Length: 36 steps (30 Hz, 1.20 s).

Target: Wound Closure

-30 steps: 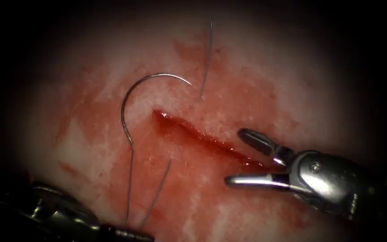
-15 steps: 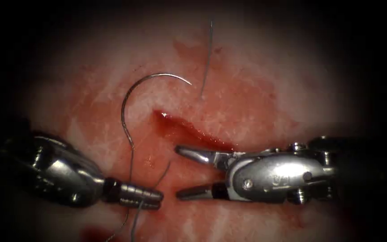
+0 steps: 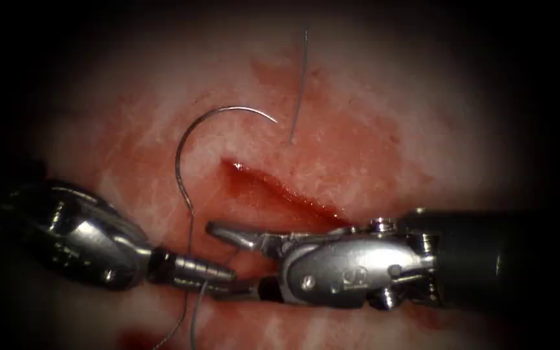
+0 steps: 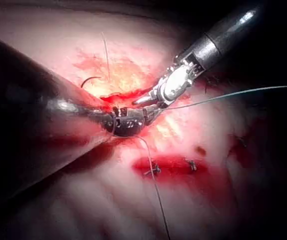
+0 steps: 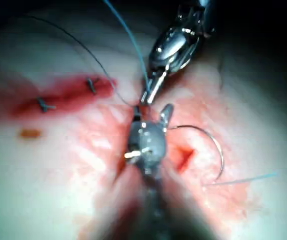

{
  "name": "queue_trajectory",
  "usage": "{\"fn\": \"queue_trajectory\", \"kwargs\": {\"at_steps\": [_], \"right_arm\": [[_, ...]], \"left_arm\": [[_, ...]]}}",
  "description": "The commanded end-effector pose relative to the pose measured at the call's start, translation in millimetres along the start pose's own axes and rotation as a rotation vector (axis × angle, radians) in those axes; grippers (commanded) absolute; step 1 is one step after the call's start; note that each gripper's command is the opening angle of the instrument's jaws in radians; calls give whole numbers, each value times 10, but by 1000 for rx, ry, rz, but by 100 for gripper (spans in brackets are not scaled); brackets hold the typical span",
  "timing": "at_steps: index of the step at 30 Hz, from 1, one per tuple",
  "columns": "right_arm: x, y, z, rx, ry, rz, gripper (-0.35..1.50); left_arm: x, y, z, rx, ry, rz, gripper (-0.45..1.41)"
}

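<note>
The curved needle [image 3: 183, 146] lies free on the tissue left of the cut [image 3: 280, 191], with neither tool holding it and its point toward the cut's upper end. From its tail the thread [image 3: 190, 243] runs down behind my left tool [image 3: 225, 279], whose jaws are shut on another strand, which comes out of the tissue below the cut. My right tool [image 3: 221, 259] reaches in from the right below the cut. Its jaws are open around the left tool's tip and hold nothing. The left wrist view has the left tool [image 4: 142, 116] meeting the right tool [image 4: 146, 101]. The right wrist view has the right tool [image 5: 151, 111] and the needle [image 5: 216, 145].
A separate strand of thread [image 3: 299, 84] lies on the tissue above the cut's upper end. Red fluid wets the tissue around the cut. A second cut closed with stitches [image 4: 171, 167] lies nearby, and it also appears as stitches [image 5: 91, 85] in the right wrist view.
My left tool came up from the lower left and stopped on the strand below the cut. My right tool swung down and moved left until its open jaws reached the left tool's tip. The needle stayed put.
</note>
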Motion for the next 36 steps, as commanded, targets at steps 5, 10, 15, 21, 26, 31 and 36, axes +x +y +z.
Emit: {"fn": "queue_trajectory", "kwargs": {"at_steps": [5, 10, 15, 21, 26, 31, 36], "right_arm": [[-5, -2, 2, 68, 56, 12, -35], [-2, 1, -1, 75, 80, 27, -35], [-4, 6, -2, 55, 61, 64, -35], [-28, 27, -7, -4, -25, 152, -35], [-47, 49, -13, -35, -60, 262, -35], [-69, 61, -14, -44, -87, 343, -35], [-86, 70, -10, -39, -133, 364, -35]], "left_arm": [[-2, 7, 7, -3, 4, 0, -35], [-3, 7, 6, -4, 5, 0, -35], [-7, 3, 4, -7, 9, -12, -27], [-2, -8, -1, -17, 22, -127, 68], [9, -11, -4, -13, 19, -136, 76], [13, -25, -16, 59, 8, -137, 77], [21, -40, -21, 132, -18, -154, 77]]}}
